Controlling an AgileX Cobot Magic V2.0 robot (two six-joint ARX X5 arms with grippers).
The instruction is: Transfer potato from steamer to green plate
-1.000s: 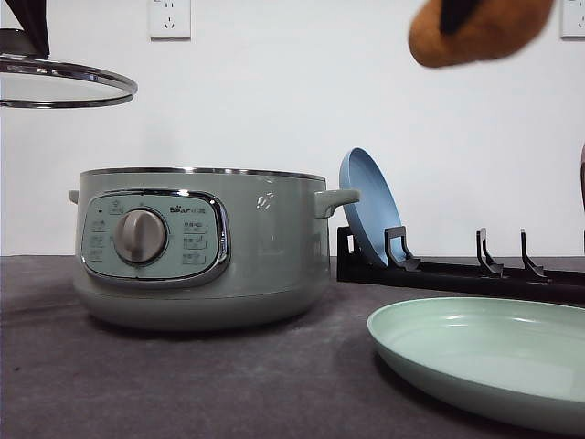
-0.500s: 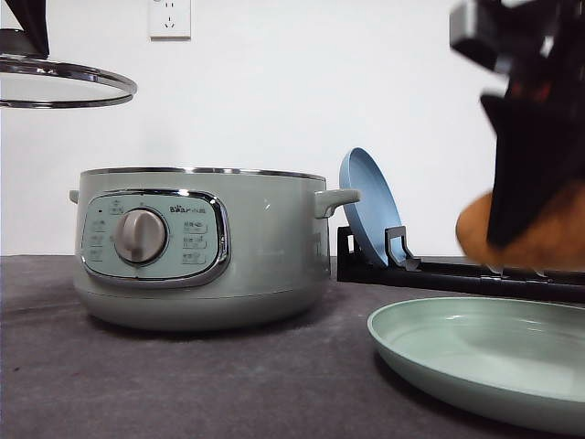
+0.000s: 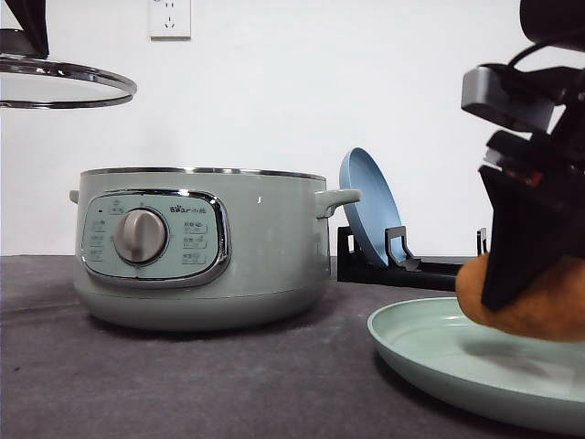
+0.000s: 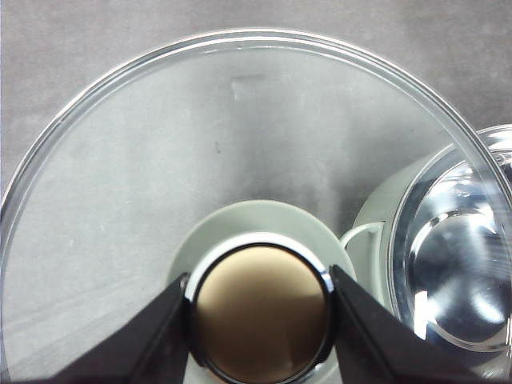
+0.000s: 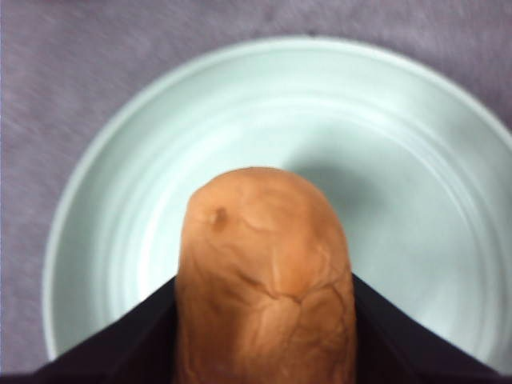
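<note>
In the front view, the steamer (image 3: pixel 201 247) sits open on the dark table (image 3: pixel 183 384), its dial facing the camera. High at the far left, the glass lid (image 3: pixel 64 82) hangs level in the air, well above the pot and off to its side. Behind the pot a blue plate (image 3: pixel 367 206) leans upright in a black rack (image 3: pixel 402 265). At the right, the right gripper (image 3: pixel 535 293) points down with its dark fingers (image 3: pixel 521 247) clamped around the potato (image 3: pixel 535 306), which hangs just over the green plate (image 3: pixel 430 343); whether the potato touches the plate surface cannot be told from here.

In the left wrist view, the left gripper (image 4: pixel 260 316) has its two black fingers (image 4: pixel 156 336) closed narrowly on either side of the lid's round knob (image 4: pixel 260 312), pressing its chrome edge. The glass disc spreads out around the knob, with grey table showing through it. The steamer's shiny inner bowl (image 4: pixel 452 264) and one side handle (image 4: pixel 360 236) appear beside the lid's edge.

In the right wrist view, the black fingers (image 5: pixel 120 344) grip the potato (image 5: pixel 264 280) from both sides, spread only as far as its width. Its wrinkled orange-brown skin points out over the middle of the green plate (image 5: pixel 128 200), and a soft shadow falls on the plate just beyond its tip.
</note>
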